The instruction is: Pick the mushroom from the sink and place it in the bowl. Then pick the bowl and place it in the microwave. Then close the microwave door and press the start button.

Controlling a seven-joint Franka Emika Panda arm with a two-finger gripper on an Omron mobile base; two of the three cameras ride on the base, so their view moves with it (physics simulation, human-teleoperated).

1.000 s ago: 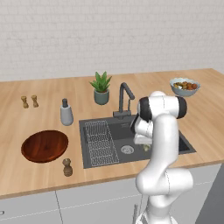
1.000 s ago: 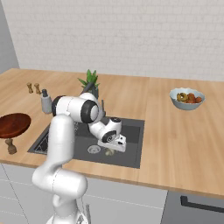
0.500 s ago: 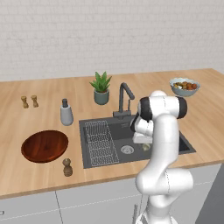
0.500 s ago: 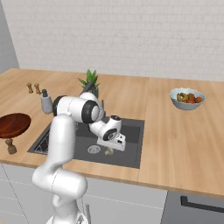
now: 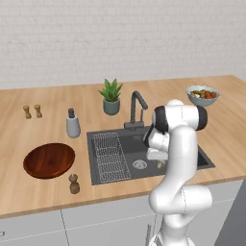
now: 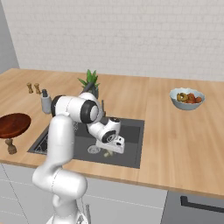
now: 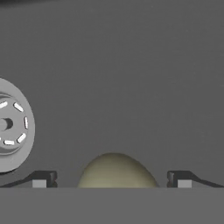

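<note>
- Mushroom [image 7: 117, 170] — a pale beige cap — lies on the dark floor of the sink [image 5: 192, 144], in the right half of the basin, with the round steel drain [image 7: 11, 125] just to one side of it.
- Gripper [image 7: 112, 179] is down inside the basin directly over the mushroom; its two dark fingertips [image 7: 41, 178] stand wide apart, one on each side of the cap, and neither touches it, so the claw is spread open and holds nothing.
- From the right base view the hand [image 6: 113, 142] hangs low over the sink floor, with a small pale shape showing just beneath it.
- No brand, label or writing can be read on anything in these views.
- Bowl [image 5: 49, 160] of dark reddish wood sits on the counter [image 5: 226, 125] left of the sink, well apart from the gripper; a small wooden grinder [image 5: 74, 183] stands near its front edge.
- Wire rack [image 5: 111, 154] covers the left half of the basin; the faucet [image 5: 136, 109] rises at the back rim, close behind the arm.
- Sink floor around the mushroom is bare grey on the sides that show.
- Pale bowl of coloured food [image 5: 202, 95] sits far right; a potted plant [image 5: 111, 96] stands behind the sink and a soap dispenser [image 5: 72, 123] left of it — all clear of the basin.
</note>
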